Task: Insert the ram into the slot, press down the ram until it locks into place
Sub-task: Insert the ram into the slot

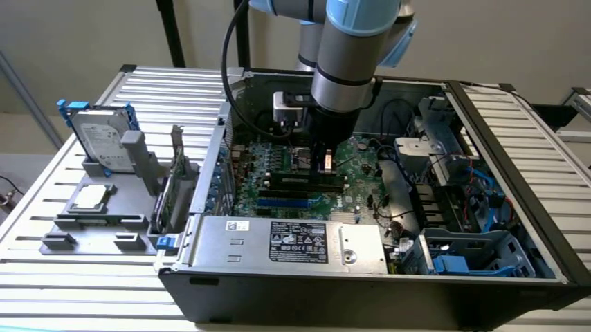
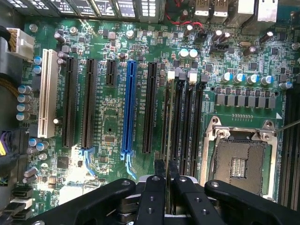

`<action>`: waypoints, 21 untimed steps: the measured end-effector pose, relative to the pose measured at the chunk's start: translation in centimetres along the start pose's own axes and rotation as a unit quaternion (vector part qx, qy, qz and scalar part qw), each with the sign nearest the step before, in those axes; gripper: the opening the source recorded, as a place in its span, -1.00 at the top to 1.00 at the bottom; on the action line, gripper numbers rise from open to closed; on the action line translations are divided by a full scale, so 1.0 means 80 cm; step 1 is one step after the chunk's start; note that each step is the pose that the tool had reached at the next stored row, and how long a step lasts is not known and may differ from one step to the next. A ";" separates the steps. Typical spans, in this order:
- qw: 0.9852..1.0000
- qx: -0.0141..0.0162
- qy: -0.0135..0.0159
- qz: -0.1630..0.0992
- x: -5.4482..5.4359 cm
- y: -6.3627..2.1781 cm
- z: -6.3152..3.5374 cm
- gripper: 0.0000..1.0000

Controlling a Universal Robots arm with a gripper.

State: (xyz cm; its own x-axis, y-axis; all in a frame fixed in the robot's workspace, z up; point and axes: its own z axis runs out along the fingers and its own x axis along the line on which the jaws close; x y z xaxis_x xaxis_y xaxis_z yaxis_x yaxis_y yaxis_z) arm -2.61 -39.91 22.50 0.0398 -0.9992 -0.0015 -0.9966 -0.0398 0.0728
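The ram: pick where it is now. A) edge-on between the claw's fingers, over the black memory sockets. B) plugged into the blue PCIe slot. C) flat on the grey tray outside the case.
A: the wrist view shows the ram standing edge-on in the claw, lined up along the black memory sockets beside the empty CPU socket, away from the blue PCIe slot.

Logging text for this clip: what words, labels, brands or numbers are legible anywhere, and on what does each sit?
No text can be read word for word.
Power supply label: black with white print and marks, too small to read.
White sticker beside it: barcode-like, blurred.
Hard drive label: blurred.
Motherboard printing: too small to read.
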 end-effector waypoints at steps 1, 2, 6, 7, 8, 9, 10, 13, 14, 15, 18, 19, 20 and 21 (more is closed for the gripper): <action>1.000 0.000 0.000 0.000 0.000 0.000 0.000 0.73; 1.000 0.000 0.000 0.000 0.000 0.000 0.001 0.73; 1.000 0.000 0.000 0.000 0.000 0.000 0.002 0.73; 1.000 0.000 0.000 0.000 0.000 0.000 0.002 0.73; 1.000 0.000 0.000 0.000 0.000 0.000 0.002 0.73; 1.000 0.000 0.000 0.000 0.000 0.000 0.002 0.73; 1.000 0.000 0.000 0.000 0.000 0.000 0.002 0.73; 1.000 0.000 0.000 0.000 0.000 -0.001 0.002 0.73; 1.000 0.000 0.000 0.000 0.000 -0.001 0.002 0.73; 1.000 0.000 0.000 0.000 0.000 -0.001 0.002 0.73; 1.000 0.000 0.000 0.001 0.000 -0.001 0.002 0.73; 1.000 0.000 0.000 0.001 0.000 -0.001 0.002 0.73; 1.000 0.000 0.000 0.001 0.000 -0.001 0.002 0.73; 1.000 0.000 0.000 0.002 0.000 -0.001 0.002 0.73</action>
State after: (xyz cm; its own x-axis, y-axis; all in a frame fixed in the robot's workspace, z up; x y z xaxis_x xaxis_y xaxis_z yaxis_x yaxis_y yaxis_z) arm -2.50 -39.91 22.30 0.0354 -0.9994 -0.0015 -0.9967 -0.0355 0.0728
